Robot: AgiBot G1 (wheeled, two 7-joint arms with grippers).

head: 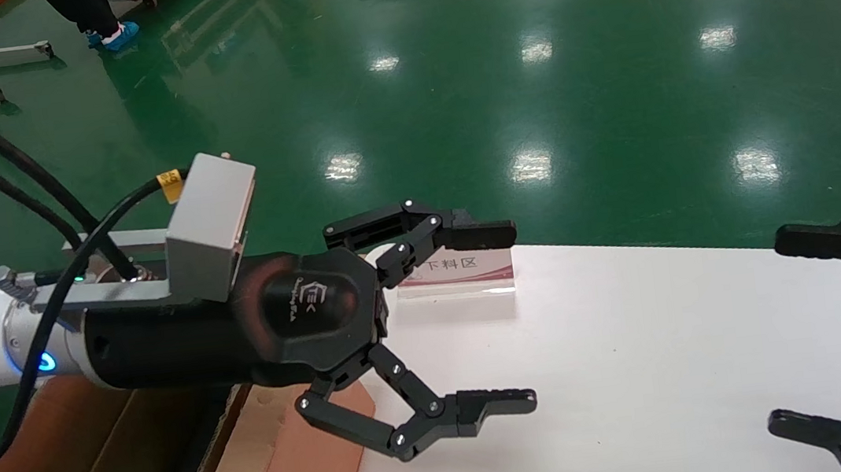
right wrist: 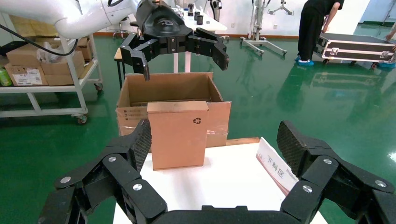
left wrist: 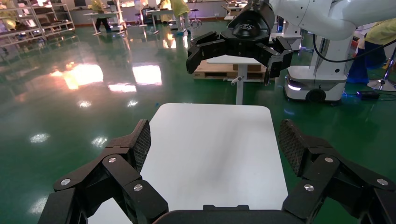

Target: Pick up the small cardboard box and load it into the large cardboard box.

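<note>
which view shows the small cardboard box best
The right wrist view: the small cardboard box stands upright at the table edge, its whole broad face and recycling symbol showing. The head view shows it partly hidden by the left gripper. The left wrist view misses it.

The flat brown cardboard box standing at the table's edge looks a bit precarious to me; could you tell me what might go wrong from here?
1. The flat brown cardboard box stands upright at the white table's edge beside the large open brown carton; a nudge could topple it.
2. The open left gripper hovers above it, so a descent might knock rather than grasp it.
3. The open right gripper faces it too; the arms could clash.
</note>
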